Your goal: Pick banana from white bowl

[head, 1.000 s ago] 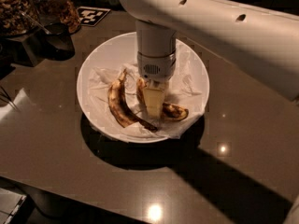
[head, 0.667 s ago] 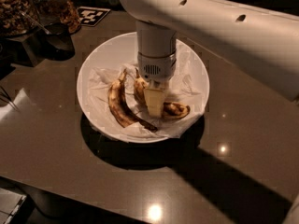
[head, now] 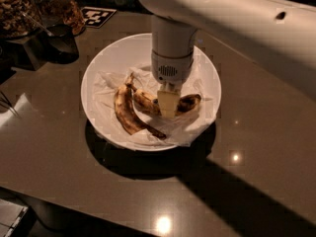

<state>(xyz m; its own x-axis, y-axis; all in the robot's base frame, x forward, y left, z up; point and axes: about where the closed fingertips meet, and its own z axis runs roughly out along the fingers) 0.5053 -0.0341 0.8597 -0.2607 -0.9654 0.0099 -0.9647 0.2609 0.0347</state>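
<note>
The white bowl sits on the dark table, lined with crumpled paper towel. Two overripe bananas lie in it. The banana with the plump dark-blotched end lies across the middle, and its centre is hidden behind my gripper. My gripper reaches straight down from the white arm into the bowl and is shut across this banana's middle, with one pale finger in front of it. The thinner brown banana lies just left of it, tapering to a dark point, untouched.
Jars of nuts and snacks and a dark container stand at the back left. A black-and-white marker tag lies behind the bowl. The table's front edge runs along the lower left.
The gripper stays down in the bowl. The banana's plump right end has shifted up a little beside the finger. The thin banana and the bowl have not moved.
</note>
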